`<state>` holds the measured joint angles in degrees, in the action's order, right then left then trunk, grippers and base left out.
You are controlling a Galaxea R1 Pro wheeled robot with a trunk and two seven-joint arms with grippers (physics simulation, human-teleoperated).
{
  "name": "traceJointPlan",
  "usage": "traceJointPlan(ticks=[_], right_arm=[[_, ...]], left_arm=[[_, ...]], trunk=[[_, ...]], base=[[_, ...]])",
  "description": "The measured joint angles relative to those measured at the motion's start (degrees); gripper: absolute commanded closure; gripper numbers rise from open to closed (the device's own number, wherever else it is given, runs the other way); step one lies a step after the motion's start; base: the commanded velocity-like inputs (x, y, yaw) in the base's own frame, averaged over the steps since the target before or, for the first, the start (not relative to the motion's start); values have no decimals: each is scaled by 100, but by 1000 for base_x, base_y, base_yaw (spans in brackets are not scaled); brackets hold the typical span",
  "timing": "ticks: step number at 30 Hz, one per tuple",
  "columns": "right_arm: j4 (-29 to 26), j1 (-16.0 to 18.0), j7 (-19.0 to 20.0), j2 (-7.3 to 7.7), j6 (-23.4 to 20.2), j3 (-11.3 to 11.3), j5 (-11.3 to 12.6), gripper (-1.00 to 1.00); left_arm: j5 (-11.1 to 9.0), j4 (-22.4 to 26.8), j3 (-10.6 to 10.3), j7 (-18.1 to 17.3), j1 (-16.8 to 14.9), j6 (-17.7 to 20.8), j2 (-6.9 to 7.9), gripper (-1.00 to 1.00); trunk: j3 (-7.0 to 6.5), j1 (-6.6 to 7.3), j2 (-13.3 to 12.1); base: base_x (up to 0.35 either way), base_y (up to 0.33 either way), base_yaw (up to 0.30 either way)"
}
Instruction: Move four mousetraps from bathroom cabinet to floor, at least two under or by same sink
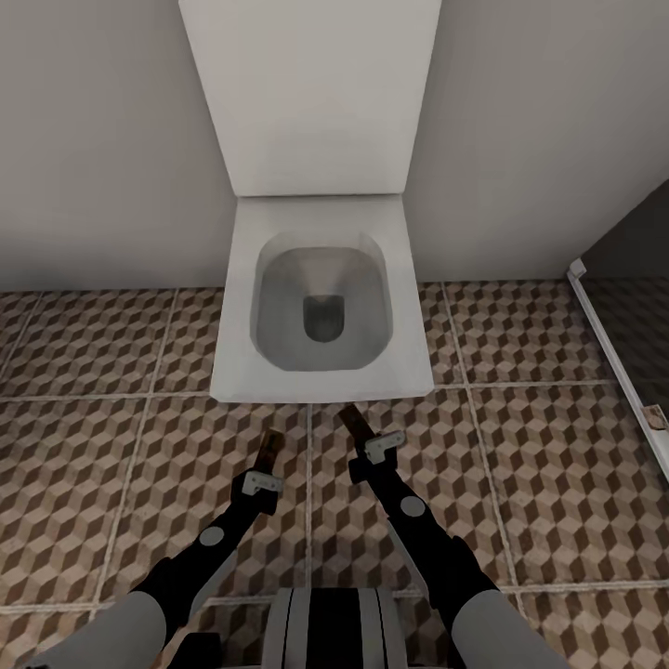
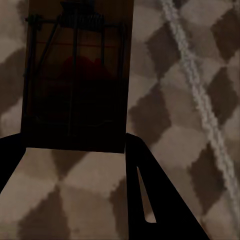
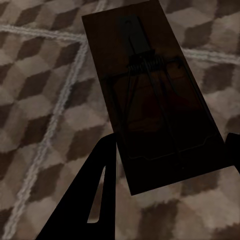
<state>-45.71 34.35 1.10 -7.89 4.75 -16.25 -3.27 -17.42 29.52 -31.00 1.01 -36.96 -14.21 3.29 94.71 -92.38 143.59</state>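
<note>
Both arms reach out over the bathroom floor (image 1: pixel 539 465) in front of a white toilet (image 1: pixel 321 307), and each gripper carries a mousetrap at its tip.

The left gripper (image 1: pixel 267 465) sits a little short of the toilet's front edge, toward the bowl's left corner. A brown mousetrap (image 1: pixel 270 447) sticks out beyond its fingers, pointing at the toilet, its far end near but not touching the white rim. In the left wrist view the same mousetrap (image 2: pixel 77 75) lies ahead of the left gripper (image 2: pixel 75 150) — a dark wooden slab with a wire spring and bar on top, its near end seated between the two dark fingers (image 2: pixel 160 200), which are closed onto its edges. Patterned tile and a pale grout line show behind it.

The right gripper (image 1: pixel 364 440) is closer to the toilet, just before the right part of the bowl's front edge. Its mousetrap (image 1: pixel 353 420) projects forward and almost reaches that edge; whether it touches cannot be told. In the right wrist view this mousetrap (image 3: pixel 150 95) extends away from the right gripper (image 3: pixel 170 170), coil spring and wire frame visible on its upper face, its near end clamped between the fingers (image 3: pixel 95 195). It looks held above the tiles rather than lying on them.

Away from the toilet on the right arm's side, a pale threshold strip (image 1: pixel 613 353) runs across the floor, with a small brown object (image 1: pixel 656 417) on it, too small to identify.
</note>
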Motion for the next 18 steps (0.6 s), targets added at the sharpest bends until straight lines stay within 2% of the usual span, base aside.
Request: traceJointPlan(ticks=[11, 18], right_arm=[[98, 0, 15, -7, 10, -9, 8, 100], [471, 0, 15, -16, 65, -9, 4, 100]], left_arm=[[0, 8, -1, 0, 0, -16, -2, 100], [0, 20, -1, 0, -3, -17, -7, 100]], trunk=[[0, 0, 0], [0, 0, 0]], base=[[0, 0, 0], [0, 0, 0]])
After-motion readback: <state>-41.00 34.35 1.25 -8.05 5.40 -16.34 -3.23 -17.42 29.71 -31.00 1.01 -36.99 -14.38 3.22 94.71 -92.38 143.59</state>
